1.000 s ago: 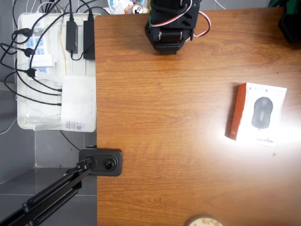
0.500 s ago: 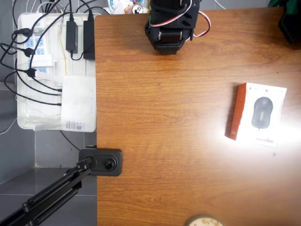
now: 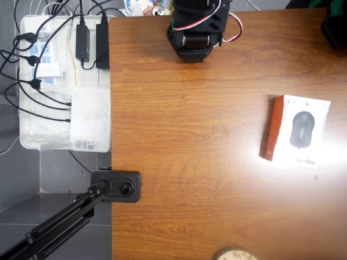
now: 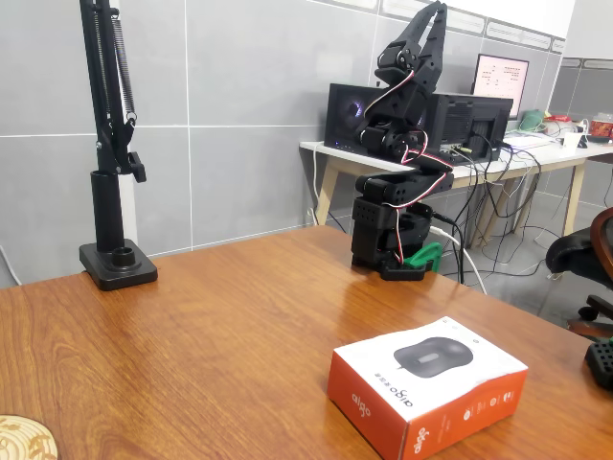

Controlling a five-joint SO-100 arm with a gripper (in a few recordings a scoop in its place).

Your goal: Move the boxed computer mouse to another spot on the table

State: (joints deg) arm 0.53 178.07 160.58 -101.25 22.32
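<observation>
The flat white carton printed with a dark grey mouse [image 3: 297, 131] lay unmoved at the right of the glossy reddish-brown wooden table [image 3: 190, 135]. The black gripper [image 4: 433, 11] stayed raised, fingers apparently clenched, near the frame's top.

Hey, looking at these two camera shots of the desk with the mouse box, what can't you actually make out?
- Gripper: in the fixed view it is folded high against the wall, edge-on; open or shut cannot be told.
- Arm: the overhead view's top edge cuts it off above the base.
- Mouse box: small print too small to read overhead; glare on the table washes its lower edge.
- Round object: cut off by the bottom edge overhead.
</observation>
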